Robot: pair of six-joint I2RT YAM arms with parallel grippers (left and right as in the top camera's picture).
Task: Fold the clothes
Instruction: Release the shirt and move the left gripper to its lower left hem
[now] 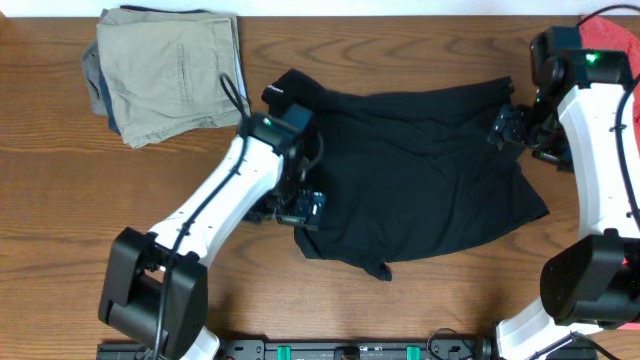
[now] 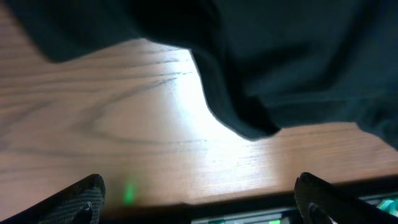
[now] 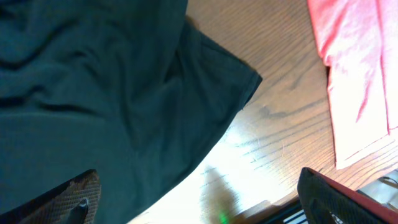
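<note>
Black garment [image 1: 430, 190], rumpled and half-spread, small white logo [image 1: 276, 90] at one corner

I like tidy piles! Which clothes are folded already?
The tan pants, stacked neatly at the back left. The black shirt lies spread out and rumpled.

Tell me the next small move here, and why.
Probably ease the left gripper toward the hem of the black garment and close on it. The garment lies spread, unfolded; the left wrist view shows open fingers over the table, fabric edge just ahead. The right gripper is open too, at the opposite side.
</note>
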